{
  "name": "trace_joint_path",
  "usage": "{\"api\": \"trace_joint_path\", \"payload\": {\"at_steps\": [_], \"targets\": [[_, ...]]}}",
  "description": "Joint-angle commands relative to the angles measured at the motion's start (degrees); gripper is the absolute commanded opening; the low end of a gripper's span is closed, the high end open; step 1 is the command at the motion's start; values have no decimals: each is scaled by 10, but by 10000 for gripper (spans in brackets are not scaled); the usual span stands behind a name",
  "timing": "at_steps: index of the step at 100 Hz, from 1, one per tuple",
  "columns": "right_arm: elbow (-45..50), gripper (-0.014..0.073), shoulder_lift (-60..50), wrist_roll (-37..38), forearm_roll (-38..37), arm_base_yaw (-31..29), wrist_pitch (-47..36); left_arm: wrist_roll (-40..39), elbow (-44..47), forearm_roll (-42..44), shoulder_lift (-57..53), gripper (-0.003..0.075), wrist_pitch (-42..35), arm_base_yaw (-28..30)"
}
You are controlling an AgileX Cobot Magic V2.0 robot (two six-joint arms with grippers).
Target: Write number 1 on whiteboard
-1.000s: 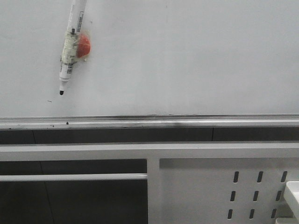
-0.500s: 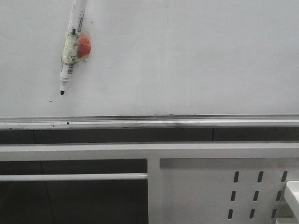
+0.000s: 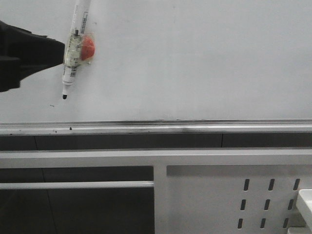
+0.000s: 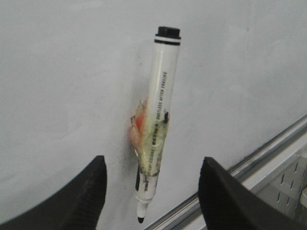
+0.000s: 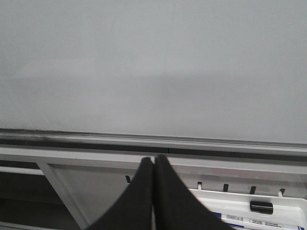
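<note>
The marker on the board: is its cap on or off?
Off: the marker shows its bare black tip, pointing down toward the ledge.

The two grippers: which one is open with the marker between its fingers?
The left gripper: its fingers are spread either side of the marker on the whiteboard. The right gripper is shut, empty.

White perforated metal frame standing below, slots showing at right. White tray sitting at frame's right, holding black cap and labelled item beside it.
</note>
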Motion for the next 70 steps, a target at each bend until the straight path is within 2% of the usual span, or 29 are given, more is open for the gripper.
{"api": "trace_joint_path", "payload": {"at_steps": [1, 22, 36, 70], "targets": [[-18, -69, 13, -4, 4, -1, -42, -23, -18, -3, 25, 385, -92, -7], [-18, -69, 13, -4, 1, -1, -44, -67, -18, -3, 99, 385, -174, -7], [-18, -69, 13, -4, 1, -1, -44, -69, -18, -4, 136, 385, -227, -7], [-18, -69, 13, -4, 1, -1, -44, -69, -18, -4, 169, 385, -250, -7]]}}
